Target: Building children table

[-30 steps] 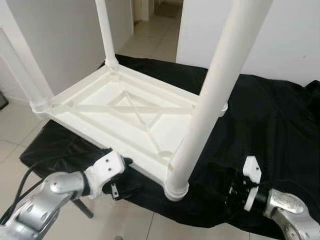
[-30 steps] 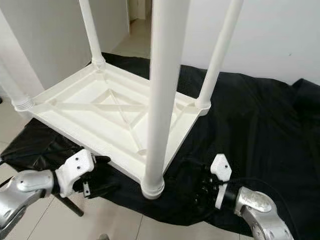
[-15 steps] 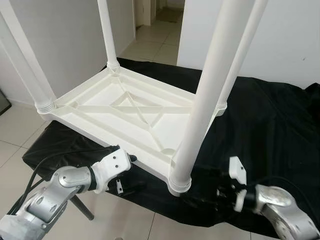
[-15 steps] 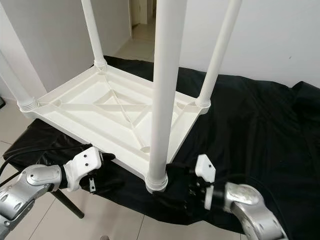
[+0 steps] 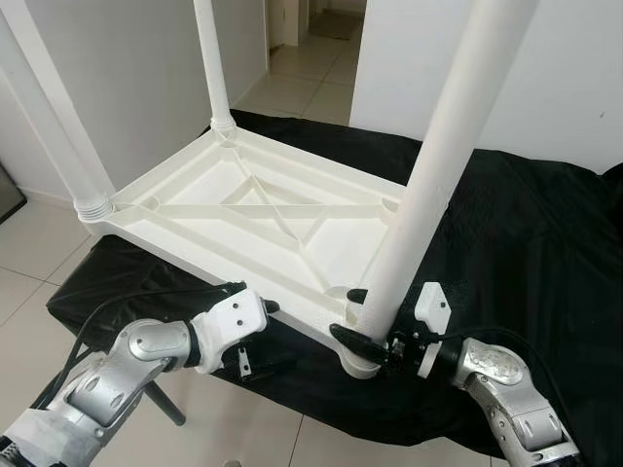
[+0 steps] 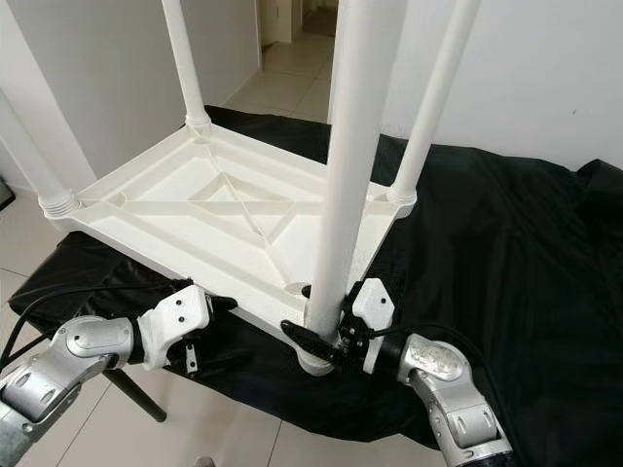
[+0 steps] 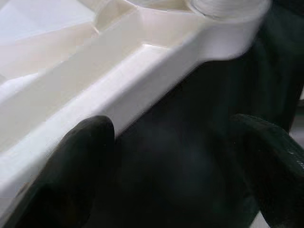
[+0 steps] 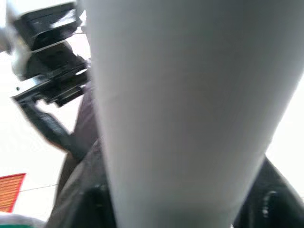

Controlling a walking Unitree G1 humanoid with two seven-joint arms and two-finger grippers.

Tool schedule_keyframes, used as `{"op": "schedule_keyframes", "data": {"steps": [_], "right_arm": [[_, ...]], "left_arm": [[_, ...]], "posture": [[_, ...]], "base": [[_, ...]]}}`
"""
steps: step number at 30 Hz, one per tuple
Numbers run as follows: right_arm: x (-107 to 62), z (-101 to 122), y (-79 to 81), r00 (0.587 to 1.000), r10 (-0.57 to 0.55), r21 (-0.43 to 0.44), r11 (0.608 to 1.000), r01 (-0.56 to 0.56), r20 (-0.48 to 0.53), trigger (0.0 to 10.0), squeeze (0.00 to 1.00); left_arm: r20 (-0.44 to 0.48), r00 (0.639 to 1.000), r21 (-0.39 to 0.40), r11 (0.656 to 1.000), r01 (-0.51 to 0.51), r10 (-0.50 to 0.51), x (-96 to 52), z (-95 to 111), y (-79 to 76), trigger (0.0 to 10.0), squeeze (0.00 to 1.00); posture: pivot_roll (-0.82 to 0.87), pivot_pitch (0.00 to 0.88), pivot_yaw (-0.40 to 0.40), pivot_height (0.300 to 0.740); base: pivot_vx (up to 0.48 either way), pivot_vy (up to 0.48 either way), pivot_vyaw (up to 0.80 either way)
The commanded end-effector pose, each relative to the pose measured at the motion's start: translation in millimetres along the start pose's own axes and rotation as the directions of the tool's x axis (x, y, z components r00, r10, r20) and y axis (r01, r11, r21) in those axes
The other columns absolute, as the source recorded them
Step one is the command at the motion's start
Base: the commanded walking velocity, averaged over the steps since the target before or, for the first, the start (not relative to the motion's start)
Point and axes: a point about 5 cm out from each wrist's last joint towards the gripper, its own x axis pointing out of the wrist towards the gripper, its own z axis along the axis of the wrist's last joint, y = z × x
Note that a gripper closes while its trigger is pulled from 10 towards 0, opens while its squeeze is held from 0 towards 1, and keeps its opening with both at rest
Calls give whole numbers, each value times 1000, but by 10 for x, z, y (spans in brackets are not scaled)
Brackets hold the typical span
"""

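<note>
Jaws of the right gripper (image 5: 353, 317) are straddling the base of the near table leg (image 5: 428, 190), one black finger on each side of it, though whether they are pressing on it I cannot tell. That leg is rising from the near corner of the white children's table (image 5: 243, 219), which is lying upside down on a black cloth (image 5: 526, 243), legs pointing up. At about half past nine from that corner, the left gripper (image 7: 178, 171) is beside the table's near edge, fingers (image 7: 85, 166) spread apart. Beyond, at twelve o'clock, a tiled floor (image 5: 311, 73) is running through a doorway.
</note>
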Motion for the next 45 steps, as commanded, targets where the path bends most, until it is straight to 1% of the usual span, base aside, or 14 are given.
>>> {"op": "schedule_keyframes", "data": {"steps": [1, 3, 6, 7, 8, 11, 15, 23, 25, 32, 36, 39, 40, 45], "right_arm": [[-90, -48, -75, 998, -55, -10, 998, 55, -35, 0, 0], [-149, -73, -121, 995, -86, -11, 996, 85, -47, 0, 0], [-398, -148, -275, 976, -196, -32, 980, 194, -89, 0, 0], [-398, -148, -275, 976, -196, -32, 980, 194, -89, 0, 0], [-492, -168, -307, 968, -231, -37, 973, 228, -101, 0, 0], [-605, -191, -327, 956, -269, -41, 963, 266, -115, 0, 0], [-639, -194, -325, 953, -281, -43, 960, 278, -117, 0, 0], [-928, -224, -219, 922, -360, -28, 933, 360, -141, 0, 0], [-928, -224, -219, 922, -360, -28, 933, 360, -141, 0, 0], [-1148, -227, -52, 901, -407, -23, 912, 409, -152, 0, 0], [-1131, -219, -12, 900, -413, -12, 910, 415, -138, 0, 0], [-1013, -217, 38, 910, -398, 13, 915, 402, -118, 0, 0], [-952, -209, 26, 905, -413, 9, 909, 416, -104, 10000, 0], [-826, -177, -5, 892, -448, 27, 892, 450, -63, 10000, 0]], "left_arm": [[-9, 983, -8, 983, 185, -185, 3, -15, -88, 10000, 0], [-8, 983, -5, 983, 183, -183, 12, -8, -72, 10000, 0], [-7, 982, 8, 982, 188, -188, 54, 4, -49, 10000, 0], [-7, 982, 8, 982, 188, -188, 54, 4, -49, 10000, 0], [-8, 982, 11, 982, 190, -190, 65, 0, -50, 10000, 0], [-12, 982, 13, 981, 191, -191, 77, -11, -53, 10000, 0], [-13, 982, 11, 982, 191, -191, 80, -20, -51, 10000, 0], [-27, 986, 22, 986, 163, -162, 110, -51, 34, 10000, 0], [-27, 986, 22, 986, 163, -162, 110, -51, 34, 10000, 0], [-40, 992, 47, 991, 122, -120, 150, -57, 180, 10000, 0], [-38, 994, 62, 993, 102, -100, 176, -44, 236, 10000, 0], [-36, 998, 75, 995, 61, -58, 222, -27, 307, 10000, 0], [-26, 999, 84, 996, 40, -38, 243, -13, 327, 10000, 0], [19, 999, 79, 996, -27, 26, 293, 47, 389, 10000, 0]], "posture": [[-5, 0, 10, 740], [-9, 0, 13, 740], [-21, 0, 17, 740], [-21, 0, 17, 740], [-23, 0, 18, 740], [-27, 0, 18, 740], [-32, 0, 21, 740], [-48, 0, 31, 740], [-48, 0, 31, 740], [-68, 0, 53, 740], [-81, 0, 69, 740], [-83, 0, 71, 740], [-84, 0, 73, 740], [-80, 0, 69, 740]], "base": [[0, 0, 0], [0, 0, 0], [0, 0, 0], [0, 0, 0], [0, 0, 0], [0, 0, 0], [0, 0, 0], [0, 0, 0], [0, 0, 0], [0, 0, 0], [0, 0, 0], [0, 0, 0], [0, 0, 0], [0, 0, 0]]}}
